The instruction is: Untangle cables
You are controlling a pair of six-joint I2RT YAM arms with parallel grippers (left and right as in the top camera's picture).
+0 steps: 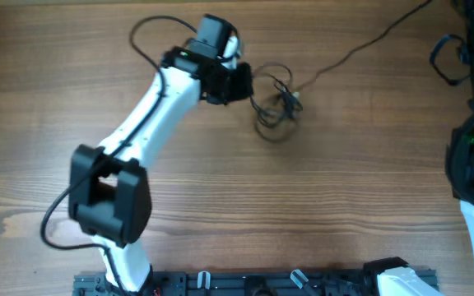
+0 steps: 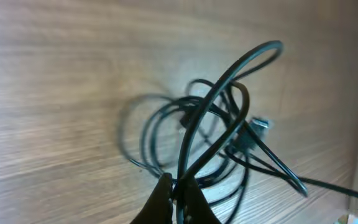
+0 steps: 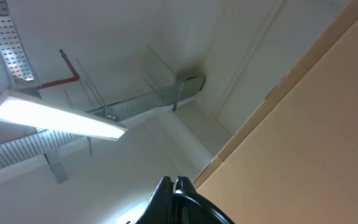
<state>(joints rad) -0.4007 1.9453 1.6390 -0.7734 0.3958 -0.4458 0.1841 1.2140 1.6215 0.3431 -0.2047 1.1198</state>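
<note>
Cables [image 1: 276, 105] hang bunched in a loose knot above the tabletop [image 1: 344, 189], at the left arm's [image 1: 151, 107] tip.
The left jaws are pinched closed on one raised loop [image 2: 229, 81]. The right jaws are closed on a cable and point at the ceiling [image 3: 104, 37].

The cables [image 2: 194, 121] blur at their left loops, and the overhead's edge cuts off the right arm [image 1: 472, 160]
</note>
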